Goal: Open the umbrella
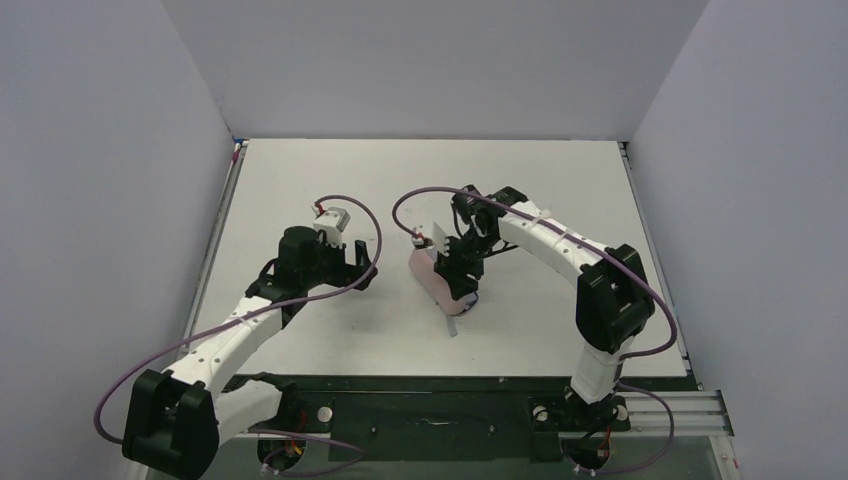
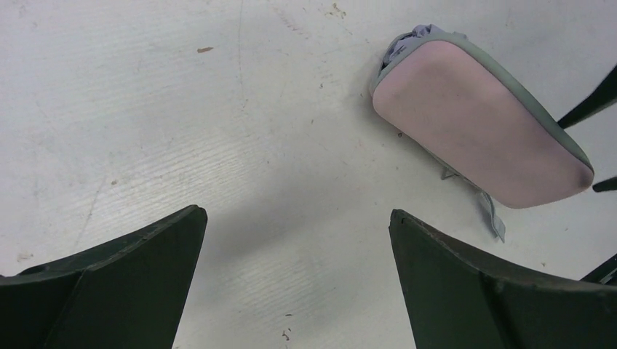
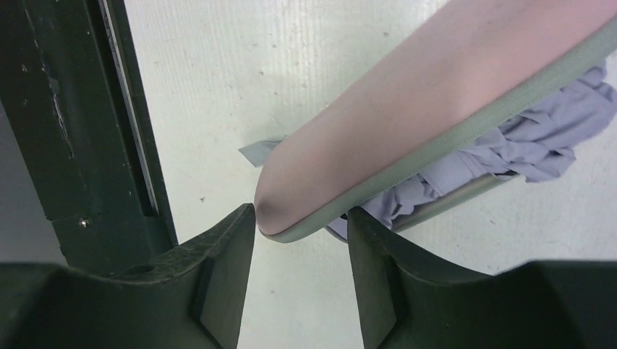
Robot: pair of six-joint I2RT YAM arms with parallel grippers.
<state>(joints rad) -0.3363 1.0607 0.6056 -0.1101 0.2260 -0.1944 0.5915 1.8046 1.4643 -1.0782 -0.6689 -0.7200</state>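
Observation:
The pale pink capsule case (image 1: 432, 278) lies at the table's middle, also in the left wrist view (image 2: 480, 131). Its two halves stand slightly apart, and crumpled lilac umbrella fabric (image 3: 538, 138) shows between them; a bit also pokes out at the case's far end (image 2: 411, 40). The shaft and handle are hidden. My right gripper (image 1: 466, 276) has its fingertips on either side of the near end of the case's upper half (image 3: 407, 109), pinching it (image 3: 300, 211). My left gripper (image 1: 365, 264) is wide open and empty (image 2: 298, 214), above bare table to the case's left.
A thin grey strap (image 1: 452, 322) trails from the case toward the front, also seen in the left wrist view (image 2: 493, 214). White walls enclose the table (image 1: 300, 180) on three sides. Purple cables loop over both arms.

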